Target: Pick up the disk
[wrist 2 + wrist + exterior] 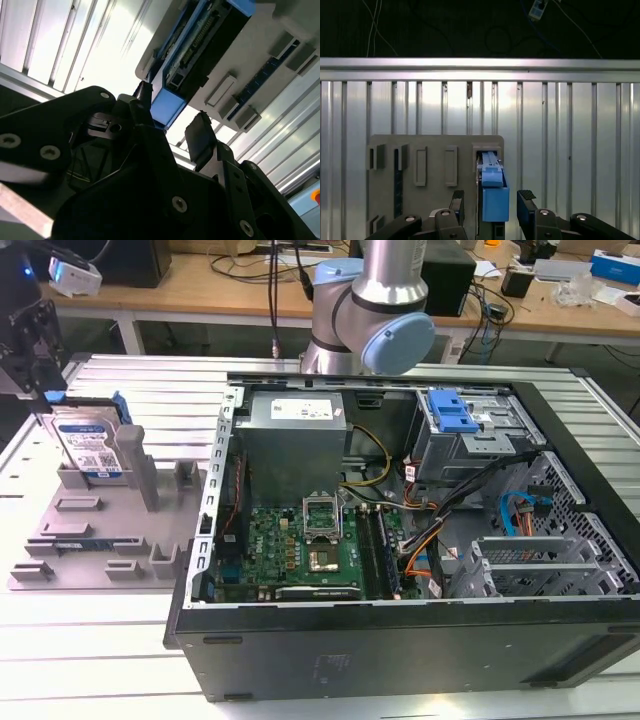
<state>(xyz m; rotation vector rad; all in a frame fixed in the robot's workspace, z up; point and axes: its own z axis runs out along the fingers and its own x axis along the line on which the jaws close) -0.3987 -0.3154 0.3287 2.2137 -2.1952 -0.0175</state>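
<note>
The black two-fingered gripper (pixel 491 199) hangs over the job with its jaws spread wide, and right below it is the target: the flat silver-grey hard drive with the white-and-blue label and blue plastic rails, the disk (pixel 88 445), standing on edge in a slot of the grey plastic slotted holder tray (pixel 100 540). In the first wrist view the disk's blue end sits squarely between the two fingers (pixel 525 200), with a sliver of daylight on each side, so there is no contact as I read it. The second wrist view tells the same story, with the pads flanking the blue rail and nothing clamped. The lineup looks done, but the grasp and the lift are not: the disk sits fully seated in its slot. Off to the gripper's side, well apart, lies the open black computer case (pixel 400 540) on the ribbed metal table (pixel 100 660).
</note>
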